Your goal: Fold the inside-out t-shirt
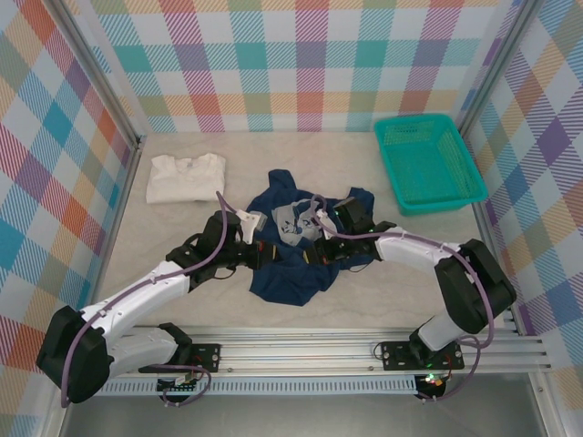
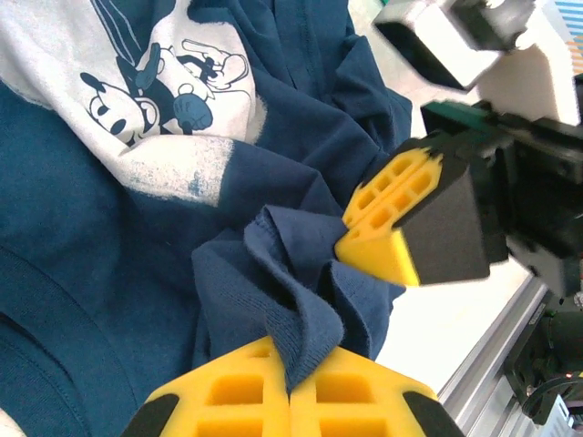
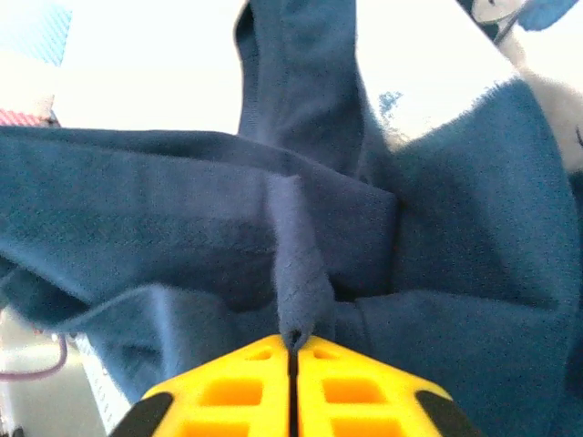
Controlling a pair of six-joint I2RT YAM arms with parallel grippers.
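Observation:
The inside-out t-shirt [image 1: 290,273] lies crumpled mid-table, dark navy with a pale cartoon print [image 2: 173,86] showing. My left gripper [image 1: 266,249] comes in from the left, and its yellow fingers [image 2: 237,396] are shut on a bunched fold of the navy cloth [image 2: 305,309]. Just to its right, my right gripper [image 1: 317,251] is shut on a thin ridge of the same cloth [image 3: 296,273] that rises between its fingertips [image 3: 246,369]. In the left wrist view the right gripper's yellow fingers [image 2: 387,218] sit a short way beyond the fold that the left holds.
A folded white shirt [image 1: 185,177] lies at the back left. A teal basket [image 1: 426,162] stands at the back right. Plaid walls close in three sides, and an aluminium rail [image 1: 364,350] runs along the near edge.

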